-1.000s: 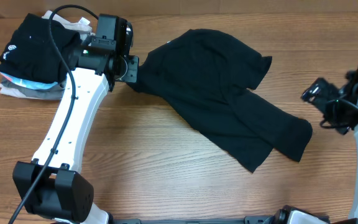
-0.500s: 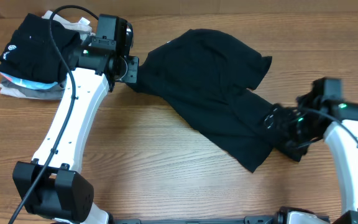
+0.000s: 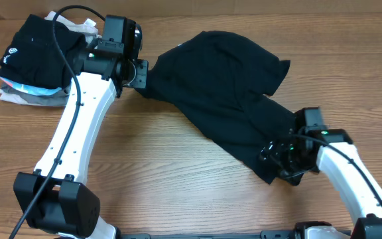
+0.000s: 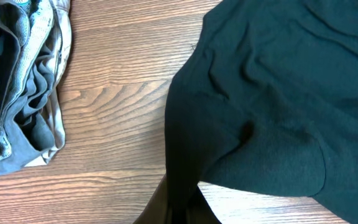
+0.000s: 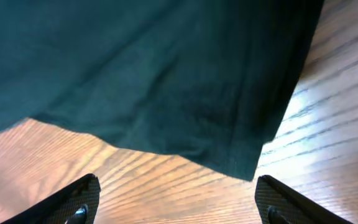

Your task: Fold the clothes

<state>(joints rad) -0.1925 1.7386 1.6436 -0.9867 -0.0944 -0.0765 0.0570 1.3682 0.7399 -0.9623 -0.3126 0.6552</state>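
Shows a black shirt (image 3: 224,86) lying rumpled and slantwise across the middle of the wooden desk (image 3: 178,186), from upper left down to lower right. Has the left gripper (image 3: 140,73) at the shirt's upper left edge, closed tight on the fabric. From the left wrist, sees the cloth (image 4: 278,93) drawn into a narrow pinch at the bottom of the view, hiding the fingers beneath it. Puts the right gripper (image 3: 280,156) low over the shirt's lower right end, spread wide and holding nothing. From the right wrist, catches both fingertips (image 5: 82,198) far apart above bare wood, just short of the hem and corner of the shirt (image 5: 135,74). Leaves a pile of folded garments (image 3: 32,53) at the desk's far left corner, black on top, grey and white below, apart from the shirt.
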